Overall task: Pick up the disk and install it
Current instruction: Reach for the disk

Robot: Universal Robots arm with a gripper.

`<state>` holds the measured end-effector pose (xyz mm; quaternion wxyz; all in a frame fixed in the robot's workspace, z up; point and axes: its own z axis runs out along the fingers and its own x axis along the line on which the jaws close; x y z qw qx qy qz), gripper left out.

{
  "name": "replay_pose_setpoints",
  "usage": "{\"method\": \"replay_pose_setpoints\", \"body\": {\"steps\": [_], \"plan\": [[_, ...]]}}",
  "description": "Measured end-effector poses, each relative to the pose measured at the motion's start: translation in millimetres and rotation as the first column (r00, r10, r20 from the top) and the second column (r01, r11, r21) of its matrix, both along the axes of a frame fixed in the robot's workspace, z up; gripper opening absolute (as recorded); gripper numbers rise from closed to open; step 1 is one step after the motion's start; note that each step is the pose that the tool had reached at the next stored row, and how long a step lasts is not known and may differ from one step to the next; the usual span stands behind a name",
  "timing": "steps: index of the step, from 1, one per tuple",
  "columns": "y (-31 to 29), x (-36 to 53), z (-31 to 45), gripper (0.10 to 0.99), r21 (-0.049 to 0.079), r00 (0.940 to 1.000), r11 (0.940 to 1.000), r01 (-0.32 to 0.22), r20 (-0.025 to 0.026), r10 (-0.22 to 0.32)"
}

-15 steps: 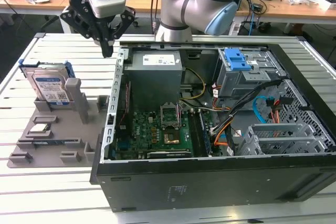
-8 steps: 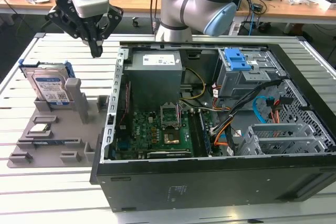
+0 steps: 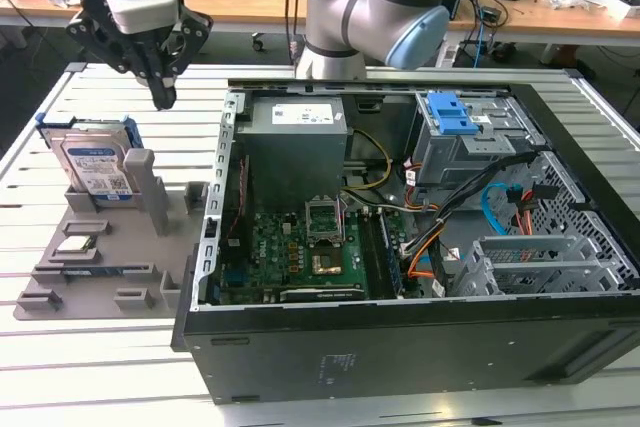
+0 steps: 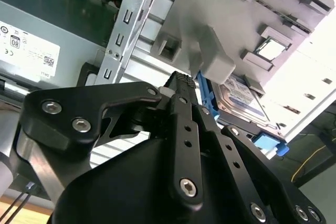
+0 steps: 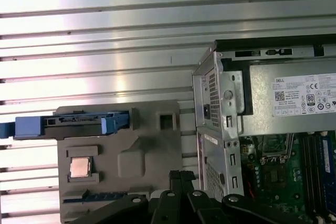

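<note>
Where the gripper hangs: the gripper (image 3: 162,97) is up in the air at the exterior view's left, over the far side of the gray holder tray (image 3: 110,267), touching nothing.
Claw: clenched, the black fingertips are pressed into a single point with nothing between them; both wrist views show the same.
Disk: the disk (image 3: 95,162) stands on edge in a slot at the far left corner of the tray, leaning back a little, label facing us, blue bracket around it.
Gap: the gripper is off to the right of the disk and higher, clearly apart from it, roughly above the gray post (image 3: 140,177) just beside the disk.
Disk from the arm: in the first wrist view the disk (image 5: 71,126) shows edge-on, a blue strip along the tray's edge.
Chip: the small square chip (image 3: 75,244) lies flat in its own pocket on the near left part of the tray.
Computer case: the open case (image 3: 400,357) lies on its side to the right of the tray, with the motherboard (image 3: 300,247) and cables exposed.
Blue latch plate: the latch plate (image 3: 455,112) sits at the far side inside the case.
Table: the slatted metal table (image 3: 60,357) carries the tray and the case.
</note>
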<state>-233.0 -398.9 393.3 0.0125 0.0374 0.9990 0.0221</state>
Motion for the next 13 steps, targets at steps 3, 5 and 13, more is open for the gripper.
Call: {"method": "replay_pose_setpoints", "body": {"steps": [3, 5, 13], "plan": [[0.0, -5.7, 0.0, 0.106, 0.000, 1.0000, 1.0000, 0.000, 0.0000, 0.000], [0.0, -9.7, 0.0, 0.106, 0.000, 1.0000, 1.0000, 0.000, 0.0000, 0.000], [0.0, -30.7, 0.0, 0.106, 0.000, 1.0000, 1.0000, 0.000, 0.0001, 0.000]]}}
